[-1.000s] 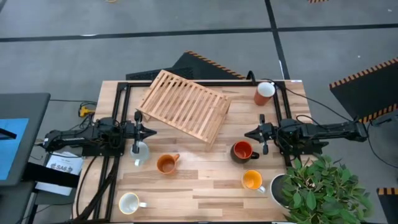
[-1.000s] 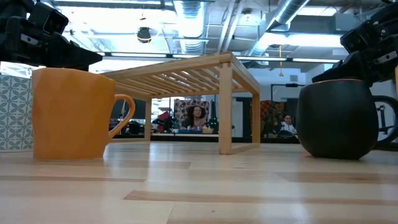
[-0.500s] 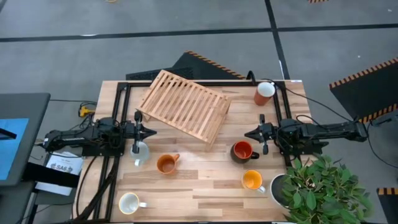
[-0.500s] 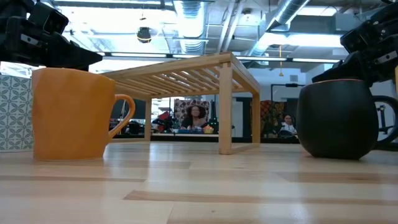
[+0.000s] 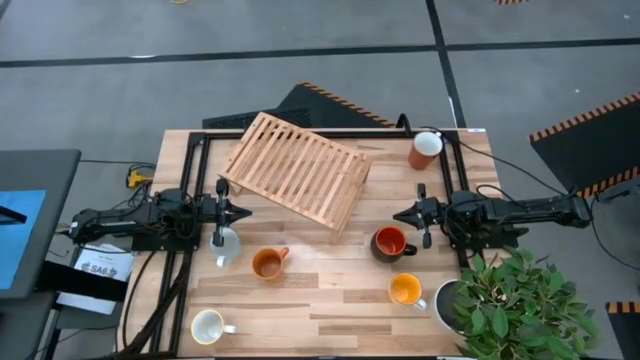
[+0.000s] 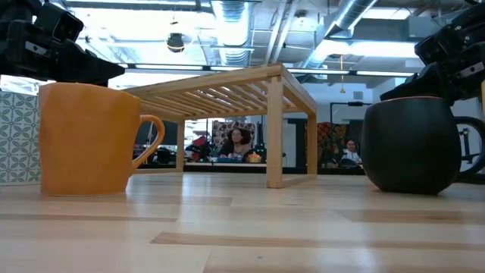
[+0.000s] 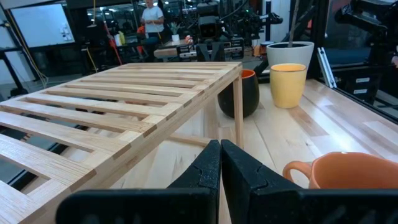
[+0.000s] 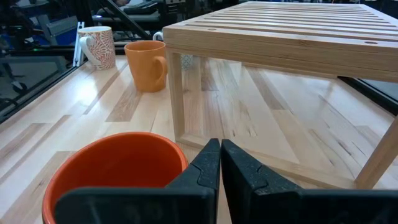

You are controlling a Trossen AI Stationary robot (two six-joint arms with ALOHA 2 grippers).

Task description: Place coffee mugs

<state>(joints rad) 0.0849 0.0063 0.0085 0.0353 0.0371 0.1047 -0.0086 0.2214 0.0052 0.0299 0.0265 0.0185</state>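
While six coffee mugs are sitting on the bench [image 5: 330,300], we are taking the slatted wooden rack [image 5: 297,168] as our landmark. The terracotta mug [image 5: 425,149] is standing beyond the rack's right end, near the bench's far edge. The dark mug with the red inside [image 5: 389,242] is sitting just off the rack's near right corner, and the bright orange-yellow mug [image 5: 405,290] is sitting nearer still, beside the white pot with the green plant [image 5: 515,300]. The brownish-orange mug [image 5: 267,263] is resting in front of the rack, the pale blue-grey mug [image 5: 225,243] to its left, and the cream-white mug [image 5: 208,326] at the near left corner.

We are holding the left hand [image 5: 243,211] just left of the rack, above the pale mug, fingers pressed together and gripping nothing. We are keeping the right hand [image 5: 398,216] right of the rack, above the dark mug, fingers likewise together and empty.
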